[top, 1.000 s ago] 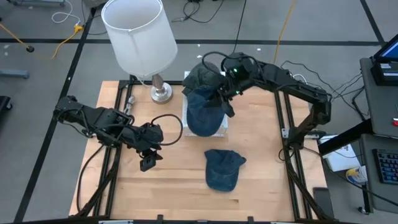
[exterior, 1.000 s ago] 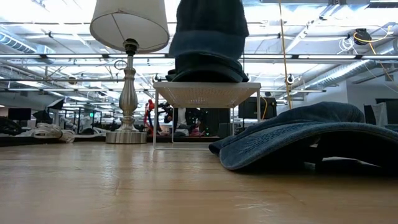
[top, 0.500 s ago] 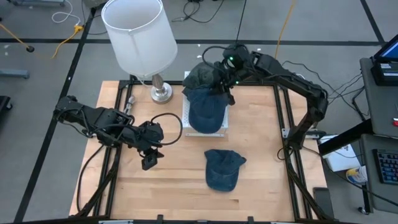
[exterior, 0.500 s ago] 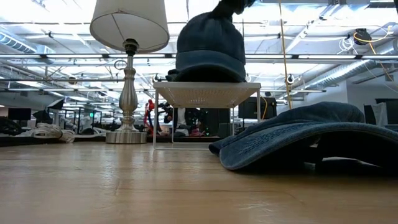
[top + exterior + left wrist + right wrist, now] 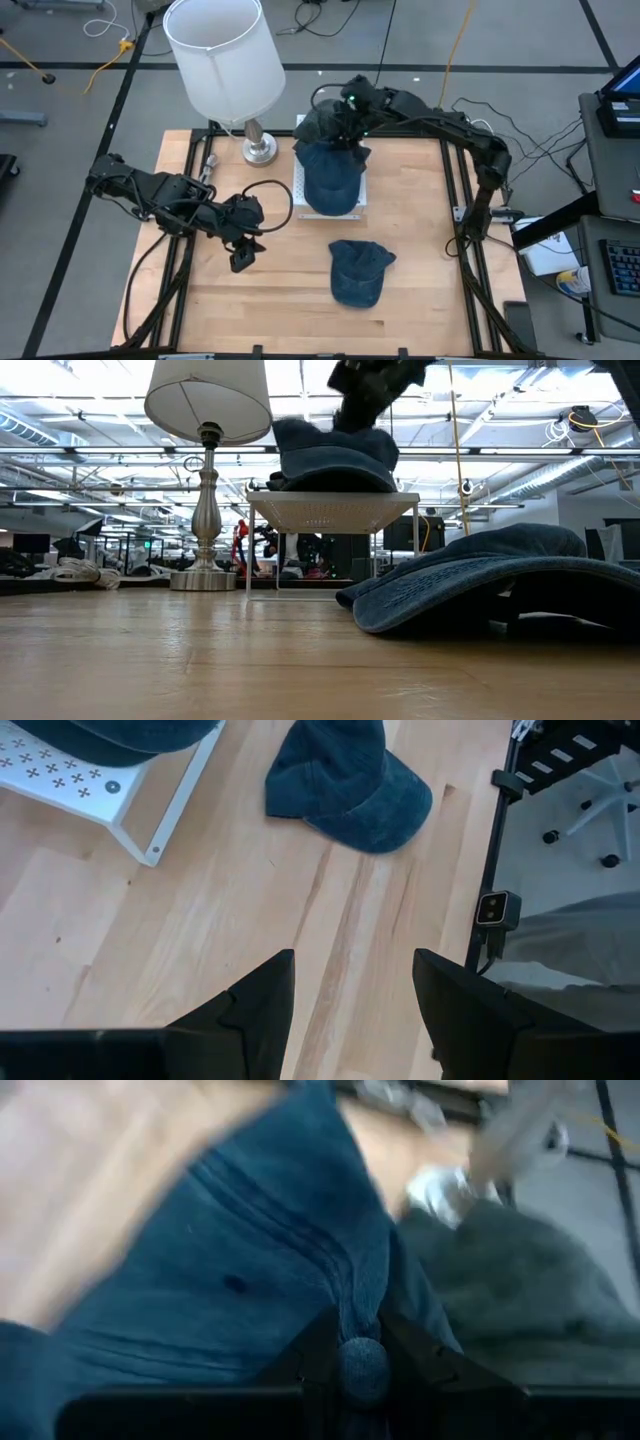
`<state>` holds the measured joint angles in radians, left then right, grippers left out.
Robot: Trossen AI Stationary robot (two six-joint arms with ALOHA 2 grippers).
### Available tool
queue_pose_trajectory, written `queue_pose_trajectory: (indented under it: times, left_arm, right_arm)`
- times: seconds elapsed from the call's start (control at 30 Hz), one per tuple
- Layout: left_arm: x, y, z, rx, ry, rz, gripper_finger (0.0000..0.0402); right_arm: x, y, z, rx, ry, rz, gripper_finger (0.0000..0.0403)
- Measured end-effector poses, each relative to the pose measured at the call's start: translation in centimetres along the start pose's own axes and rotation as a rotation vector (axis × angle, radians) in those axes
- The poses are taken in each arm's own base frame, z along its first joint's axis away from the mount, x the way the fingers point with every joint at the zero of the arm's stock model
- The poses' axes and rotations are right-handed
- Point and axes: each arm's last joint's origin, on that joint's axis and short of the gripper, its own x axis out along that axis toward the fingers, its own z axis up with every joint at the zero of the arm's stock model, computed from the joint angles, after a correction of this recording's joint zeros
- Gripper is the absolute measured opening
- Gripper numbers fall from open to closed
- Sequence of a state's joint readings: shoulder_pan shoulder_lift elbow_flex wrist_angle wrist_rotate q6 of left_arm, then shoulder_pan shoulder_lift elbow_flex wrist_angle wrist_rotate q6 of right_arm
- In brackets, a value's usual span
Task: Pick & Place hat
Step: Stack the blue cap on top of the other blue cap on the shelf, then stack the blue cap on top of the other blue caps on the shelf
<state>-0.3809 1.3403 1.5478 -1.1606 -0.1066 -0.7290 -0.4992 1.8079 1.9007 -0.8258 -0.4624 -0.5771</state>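
Note:
A blue denim hat point(image 5: 330, 182) lies on the white perforated rack point(image 5: 298, 190) at the table's far middle. My right gripper point(image 5: 350, 140) is shut on its crown. In the low view this hat point(image 5: 335, 460) sits slumped on the rack top point(image 5: 330, 510). A dark grey-green hat point(image 5: 320, 122) lies on the rack's far end, behind the blue one. A second blue hat point(image 5: 358, 270) rests crown-up on the wood near the table's front. My left gripper point(image 5: 238, 262) hovers open over the table's left middle, with nothing between its fingers. My right gripper pinches the button on top of the blue hat's crown point(image 5: 362, 1365) and the cloth around it between its two fingers point(image 5: 312, 1358). The fingers slant down from the table's far right. The hat rests on the rack, with its crown bunched up under the fingers.
A table lamp with a white shade point(image 5: 220, 55) and a silver base point(image 5: 260, 150) stands left of the rack at the far edge. A black frame point(image 5: 455, 200) runs along the table's sides. Bare wood lies between my left gripper and the near hat.
My right gripper has gone down and toward the table's far side, rolling as it went, with the blue hat. The hat hung high over the rack and now sits slumped on it.

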Motion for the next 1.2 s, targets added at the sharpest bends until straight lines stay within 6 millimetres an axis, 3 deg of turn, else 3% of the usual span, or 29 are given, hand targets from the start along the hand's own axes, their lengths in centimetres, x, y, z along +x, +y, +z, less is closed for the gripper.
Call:
queue_pose_trajectory:
  times: [0.2,0.4,0.87,1.03,1.2]
  left_arm:
    - [0.0,0.0,0.0,-0.048,-0.004,-0.001,0.0209]
    - [0.0,0.0,0.0,-0.084,-0.009,0.002,0.0209]
    - [0.0,0.0,0.1,-0.090,-0.009,0.003,0.0209]
    - [0.0,0.0,0.0,-0.087,-0.009,0.003,0.0209]
    - [0.0,0.0,0.1,-0.086,-0.009,0.003,0.0209]
  right_arm:
    - [2.0,-1.2,-0.9,-0.077,0.119,-0.139,0.0041]
    - [2.1,-1.4,-1.0,-0.092,0.126,-0.156,0.0042]
    - [2.2,-0.6,-1.0,-0.029,0.127,-0.085,0.0250]
    - [1.1,-0.4,-0.2,-0.057,0.109,-0.164,0.0286]
    - [-0.3,-0.3,0.7,-0.084,0.062,-0.228,0.0293]
